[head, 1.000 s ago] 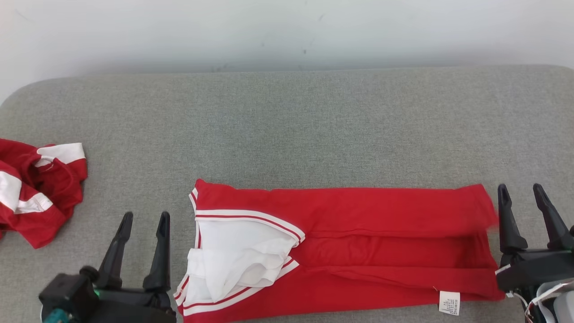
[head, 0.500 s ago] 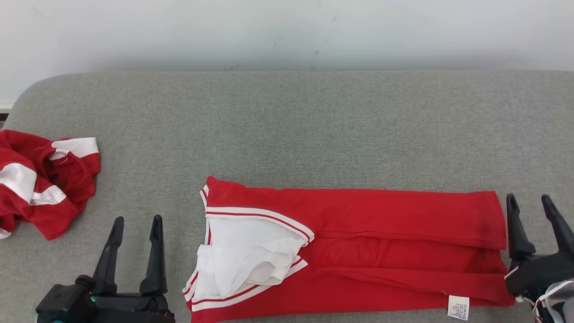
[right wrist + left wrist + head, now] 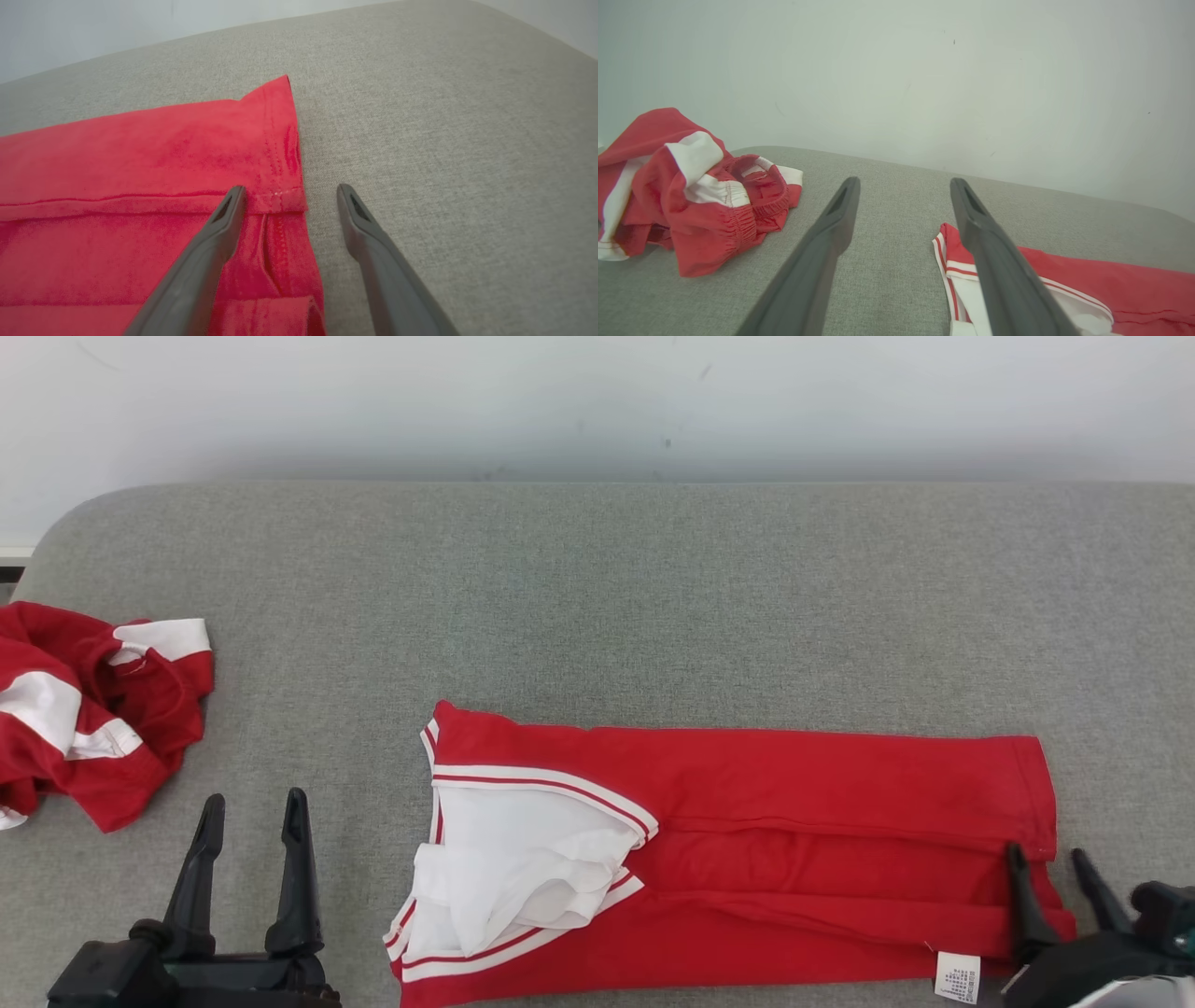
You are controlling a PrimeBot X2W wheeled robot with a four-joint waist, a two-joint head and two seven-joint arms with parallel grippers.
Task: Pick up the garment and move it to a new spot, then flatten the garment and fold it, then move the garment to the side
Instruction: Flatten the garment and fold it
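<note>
Head view, right end effector (image 3: 1046, 851) seemingly splayed

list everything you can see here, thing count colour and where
folded garment: one, red with white striped-trim neck, lying flat in a long strip near the front middle of the surface
care label: one, white, at the garment's front right corner
crumpled garment: one, red and white, bunched at the far left
padded surface: one, grey, under everything
wall: one, white, behind the surface
left end effector: one, dark, open, front left between the two garments
right end effector: one, dark, open, at the folded garment's right end, one finger over the cloth and one over the surface
</note>
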